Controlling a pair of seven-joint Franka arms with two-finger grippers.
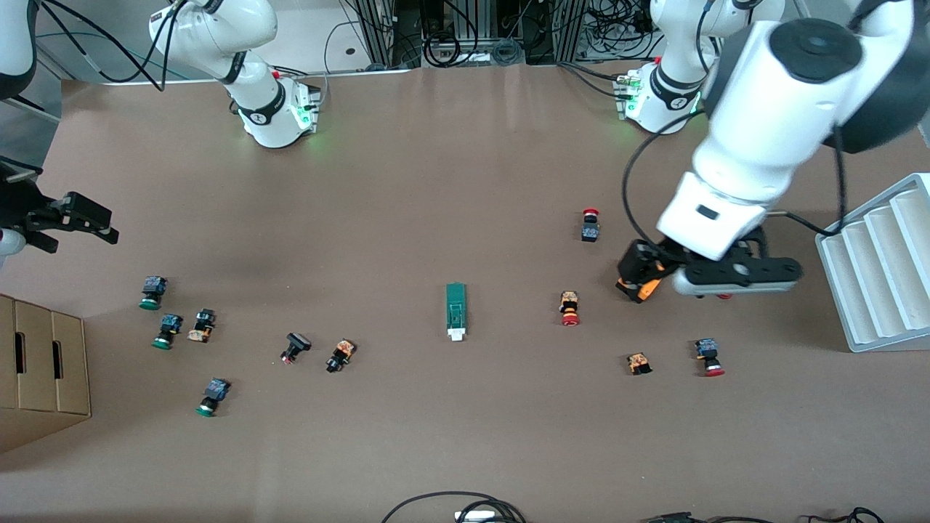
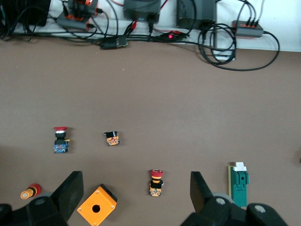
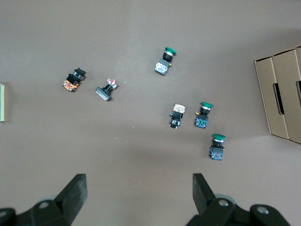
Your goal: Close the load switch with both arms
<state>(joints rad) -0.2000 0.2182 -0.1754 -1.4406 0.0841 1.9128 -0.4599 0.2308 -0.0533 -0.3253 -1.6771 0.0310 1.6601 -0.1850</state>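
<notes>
Nearest the front cam: a cable loop point(image 1: 454, 503) at the tabletop's near edge, mid-table. Next, a green-capped push button point(image 1: 212, 396) toward the right arm's end, w/ a cardboard box point(image 1: 40, 367) at that end's edge.

Load switch point(image 1: 455, 311) lies flat at about mid-tabletop, dark-green bar, its white tab at the end nearer the front cam. Nothing touches it; also seen in left wrist view point(image 2: 239, 183).

Left gripper point(image 1: 716, 280) hangs over the table toward the left arm's end, over an orange box point(image 2: 96, 205) w/ a hole; fingers point(image 2: 70, 193) spread wide, holding nothing. A red-capped button point(image 1: 569, 308) lies between it and the switch. Two more red-capped ones point(image 1: 709, 357) point(image 1: 590, 224) & a small orange-black part point(image 1: 639, 362) lie around it. White stepped rack point(image 1: 879, 265) sits at the left arm's end edge.

Right gripper point(image 1: 80, 218) is up over the right arm's end of the table, well apart from the switch; fingers point(image 3: 75, 195) wide apart, empty. Two green-capped buttons point(image 1: 152, 292) point(image 1: 167, 330) lie near it on the table, plus an orange-black part point(image 1: 201, 325). A black button point(image 1: 294, 346) & another orange-black one point(image 1: 340, 354) lie between those and the switch.
</notes>
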